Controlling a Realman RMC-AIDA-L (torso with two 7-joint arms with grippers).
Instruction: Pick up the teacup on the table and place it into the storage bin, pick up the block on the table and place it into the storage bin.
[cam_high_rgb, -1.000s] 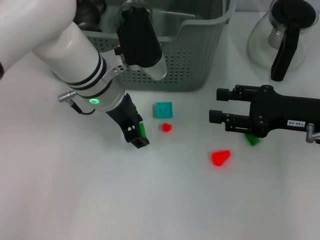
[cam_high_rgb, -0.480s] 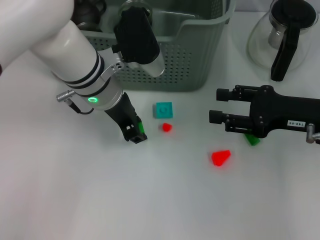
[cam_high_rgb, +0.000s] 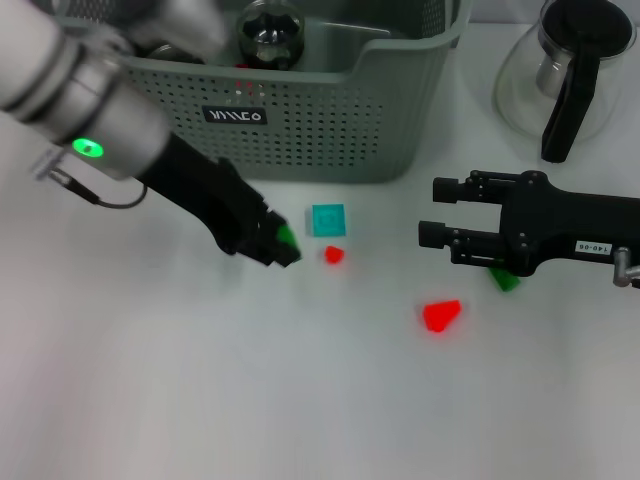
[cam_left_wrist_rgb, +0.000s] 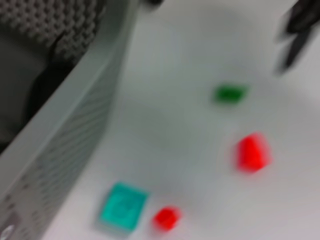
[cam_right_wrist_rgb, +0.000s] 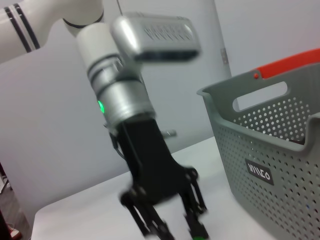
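The storage bin (cam_high_rgb: 330, 120) fills the upper middle of the head view, and its small black label (cam_high_rgb: 236, 115) carries white lettering that cannot be made out from here; the right wrist view shows the same label (cam_right_wrist_rgb: 259, 173) larger and more clearly. A white sticker (cam_high_rgb: 594, 246) on the right gripper (cam_high_rgb: 432, 210) reads "140-06", upside down from the head camera. Inside the bin a dark rounded glass object (cam_high_rgb: 268, 22) sits at the top edge of the frame, cut off, so what it is stays unclear. At the upper right a glass jug (cam_high_rgb: 570, 70) with a black handle is clipped by the frame edge. The left gripper (cam_high_rgb: 283, 249) is lifted above the white bench (cam_high_rgb: 300, 400) at centre left, its jaws clenched on a small green block (cam_high_rgb: 286, 237) that shows only as a sliver between the black fingers — the right wrist view also catches a green speck (cam_right_wrist_rgb: 198, 232) at those fingertips. Just beside it lie a teal block (cam_high_rgb: 326, 219) and a small red piece (cam_high_rgb: 333, 254); a red cone (cam_high_rgb: 441, 315) lies lower right of centre, and another green block (cam_high_rgb: 504, 279) is half hidden under the right gripper, whose jaws stand released at mid right. The left wrist view is smeared, showing only coloured blobs and the bin wall. Compared with half a second ago, the left arm has swung — its white forearm no longer covers the bin front, so the label is now exposed, and the gripper has shifted slightly towards the teal block.
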